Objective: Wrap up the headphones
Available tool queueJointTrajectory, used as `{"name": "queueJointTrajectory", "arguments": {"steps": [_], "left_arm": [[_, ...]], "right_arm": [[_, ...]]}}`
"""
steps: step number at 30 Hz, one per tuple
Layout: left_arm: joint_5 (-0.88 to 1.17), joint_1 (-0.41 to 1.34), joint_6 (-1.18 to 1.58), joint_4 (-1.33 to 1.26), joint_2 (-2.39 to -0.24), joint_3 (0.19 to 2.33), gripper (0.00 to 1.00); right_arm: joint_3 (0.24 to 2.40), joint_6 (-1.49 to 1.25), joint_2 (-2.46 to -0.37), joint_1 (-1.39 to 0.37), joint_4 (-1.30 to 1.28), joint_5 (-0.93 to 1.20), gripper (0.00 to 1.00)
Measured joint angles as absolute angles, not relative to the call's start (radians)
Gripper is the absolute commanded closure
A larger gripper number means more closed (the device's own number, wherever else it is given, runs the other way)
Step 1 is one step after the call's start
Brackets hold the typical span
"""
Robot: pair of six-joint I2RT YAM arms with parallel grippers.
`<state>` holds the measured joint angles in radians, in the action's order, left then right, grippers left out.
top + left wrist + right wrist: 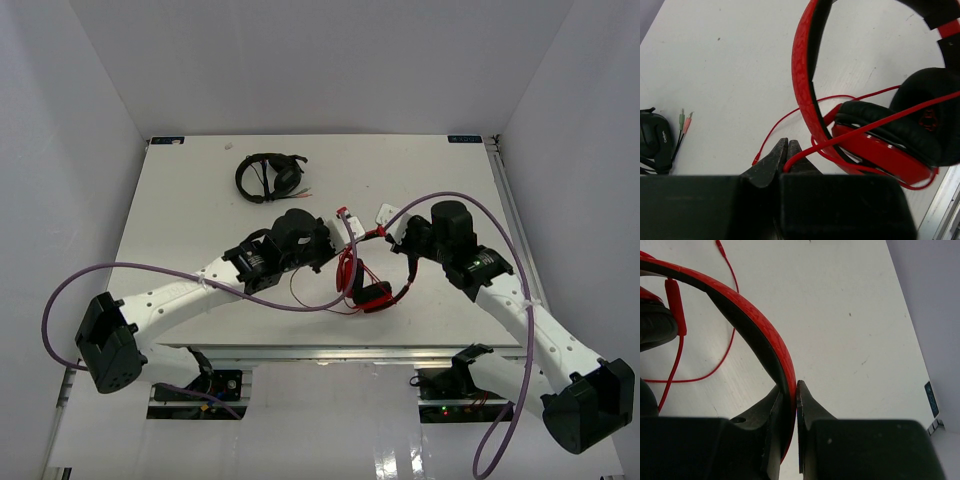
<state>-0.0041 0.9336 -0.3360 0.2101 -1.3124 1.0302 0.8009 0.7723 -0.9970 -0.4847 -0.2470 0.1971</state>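
White walls (90,80) enclose a white worktop (190,200), viewed from above. Red headphones (368,294) sit slightly right of centre in the top view, near the lower edge of the worktop, between the two arms. In the left wrist view, the ear cups (910,135) with black cushions occupy the right of the frame, and the headband (802,75) arcs from the frame centre toward the top. The left gripper (788,149) is closed narrow on the thin red cable (875,122), which runs from the fingertips toward the right across the cushions. More cable loops on the worktop beside the headband. The right gripper (793,390) is clamped on the headband, with the red outer face against the right-hand finger and the black lining against the other. A set of black headphones (268,177) lies well apart, upper centre-left in the top view. Its green and pink plugs (685,121) appear near the left edge of the left wrist view.
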Motion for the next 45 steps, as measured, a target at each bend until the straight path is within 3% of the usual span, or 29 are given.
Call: {"name": "queueJointTrajectory", "arguments": {"steps": [5, 14, 32, 45], "left_arm": [[0.041, 0.881, -0.318, 0.185, -1.324, 1.015, 0.95], [0.138, 0.835, -0.266, 0.106, -1.297, 0.945, 0.68], [0.28, 0.804, -0.158, -0.139, -1.166, 0.687, 0.64], [0.34, 0.793, -0.062, -0.435, -1.216, 0.527, 0.57]], "right_arm": [[0.856, 0.76, -0.977, -0.481, -0.293, 0.292, 0.92], [0.93, 0.7, -0.974, -0.435, -0.389, 0.466, 0.92], [1.125, 0.454, -1.05, -0.243, -0.468, 0.769, 0.92], [1.229, 0.28, -1.076, -0.145, -0.461, 0.876, 0.92]]}}
